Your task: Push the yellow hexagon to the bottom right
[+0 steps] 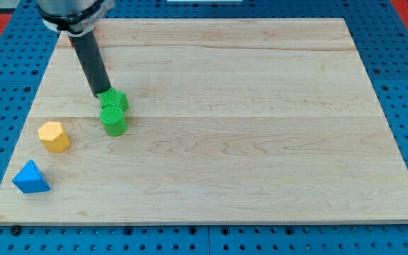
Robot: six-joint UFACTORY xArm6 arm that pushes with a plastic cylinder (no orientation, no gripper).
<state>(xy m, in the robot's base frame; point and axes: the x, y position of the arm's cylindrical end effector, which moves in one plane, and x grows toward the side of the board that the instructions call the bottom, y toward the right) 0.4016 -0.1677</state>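
My tip [102, 95], a bare rod with no claw, touches green blocks [112, 112]. The small yellow hexagonal block [54, 136], centre-left, looks light and rigid; push its upper-left face.

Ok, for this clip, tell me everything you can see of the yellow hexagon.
The yellow hexagon is a small chunky block with a flat six-sided top face and darker orange-yellow side walls; it looks like matte plastic or foam. It sits flat on the wooden board near the view's left edge, below the middle. Nothing touches it: the blue triangle lies apart toward the view's bottom left, the green blocks apart to its right. My tip is at the green blocks, not at it.
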